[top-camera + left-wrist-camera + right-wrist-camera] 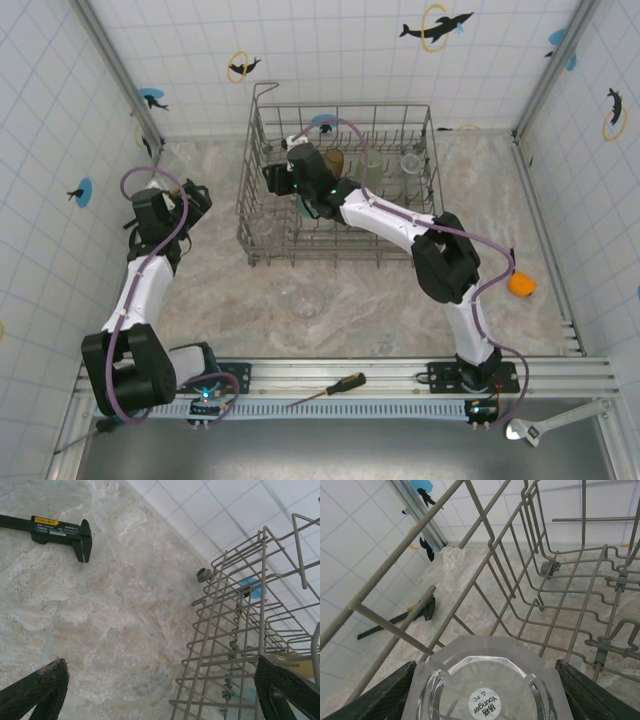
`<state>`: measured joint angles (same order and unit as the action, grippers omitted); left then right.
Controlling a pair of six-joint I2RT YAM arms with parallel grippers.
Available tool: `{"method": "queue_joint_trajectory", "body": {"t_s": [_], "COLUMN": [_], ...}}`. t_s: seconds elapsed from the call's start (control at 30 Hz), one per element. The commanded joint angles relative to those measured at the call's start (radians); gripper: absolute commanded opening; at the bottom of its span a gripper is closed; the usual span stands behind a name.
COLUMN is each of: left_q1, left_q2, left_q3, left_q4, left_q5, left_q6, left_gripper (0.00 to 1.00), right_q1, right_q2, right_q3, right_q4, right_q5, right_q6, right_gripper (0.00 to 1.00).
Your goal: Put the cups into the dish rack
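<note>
The grey wire dish rack [400, 235] stands at the back middle of the table. An amber cup [333, 160] and two clear cups [410, 162] stand inside it along the far side, and another clear cup [262, 232] sits in its near left corner. My right gripper [485, 677] reaches into the rack's left part, shut on a clear cup [485, 680] whose stickered base faces the camera. My left gripper [162, 695] is open and holds nothing, well above bare table just left of the rack [240, 645].
A black caliper [55, 530] lies by the left wall. A faint clear cup [308, 305] stands on the table in front of the rack. An orange object [521, 284] sits at the right. A screwdriver [330, 387] and a wrench [540, 428] lie near the arm bases.
</note>
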<state>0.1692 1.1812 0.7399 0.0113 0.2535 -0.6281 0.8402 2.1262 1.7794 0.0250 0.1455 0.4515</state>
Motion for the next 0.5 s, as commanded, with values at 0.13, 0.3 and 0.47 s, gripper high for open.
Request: {"method": "queue_joint_trajectory", "body": {"t_s": [0.13, 0.3, 0.47], "left_q1": [0.003, 0.003, 0.002], "left_q2": [-0.022, -0.023, -0.02], "left_q3": [-0.013, -0.012, -0.021], "left_q4": [0.012, 0.01, 0.017], "left_q5": [0.022, 0.022, 0.038], "left_q6": [0.003, 0.003, -0.006], "left_gripper": [0.97, 0.97, 0.97], "right_q1": [0.024, 0.035, 0.042], "right_q2": [0.04, 0.058, 0.077], "right_q3": [0.06, 0.054, 0.054], "right_q4": [0.127, 0.167, 0.201], "right_q5": [0.076, 0.097, 0.092], "right_q6": [-0.081, -0.123, -0.148], "right_gripper": [0.49, 0.49, 0.47]}}
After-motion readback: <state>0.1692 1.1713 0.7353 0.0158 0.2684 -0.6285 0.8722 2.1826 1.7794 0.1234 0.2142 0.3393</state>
